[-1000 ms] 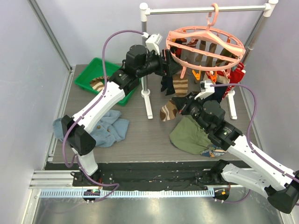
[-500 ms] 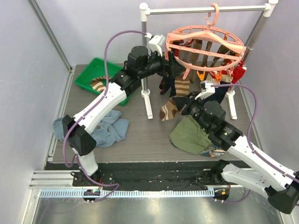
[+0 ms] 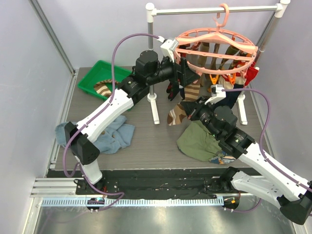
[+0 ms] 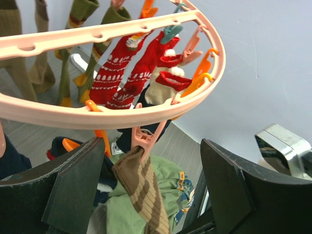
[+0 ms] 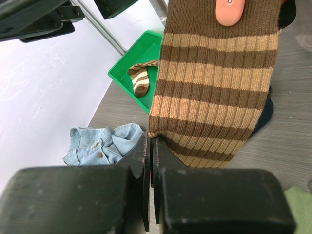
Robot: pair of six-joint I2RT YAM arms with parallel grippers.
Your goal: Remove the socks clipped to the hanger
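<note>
The round salmon-pink hanger (image 3: 215, 45) hangs from the rail with several socks (image 3: 222, 61) clipped under it. In the left wrist view, red patterned socks (image 4: 119, 68) hang below the hanger rim (image 4: 122, 114). My left gripper (image 3: 183, 77) is open at the rim's near-left side. Its fingers (image 4: 73, 190) stand on either side of a pink peg (image 4: 145, 139) that clips a brown striped sock (image 4: 142, 187), without touching it. My right gripper (image 5: 151, 146) is shut on the middle of that brown striped sock (image 5: 214, 83), which still hangs from its peg (image 5: 230, 12).
A green bin (image 3: 100, 79) at the back left holds a striped sock (image 5: 139, 80). A blue denim garment (image 3: 114, 136) lies at the left and an olive-green garment (image 3: 197, 141) under my right arm. The grey-and-white rail stand's post (image 3: 152, 68) rises just left of the hanger.
My left gripper has moved right and up to the hanger's rim. The hanger has swung a little to the right. My right gripper has stayed shut at the sock's middle.
</note>
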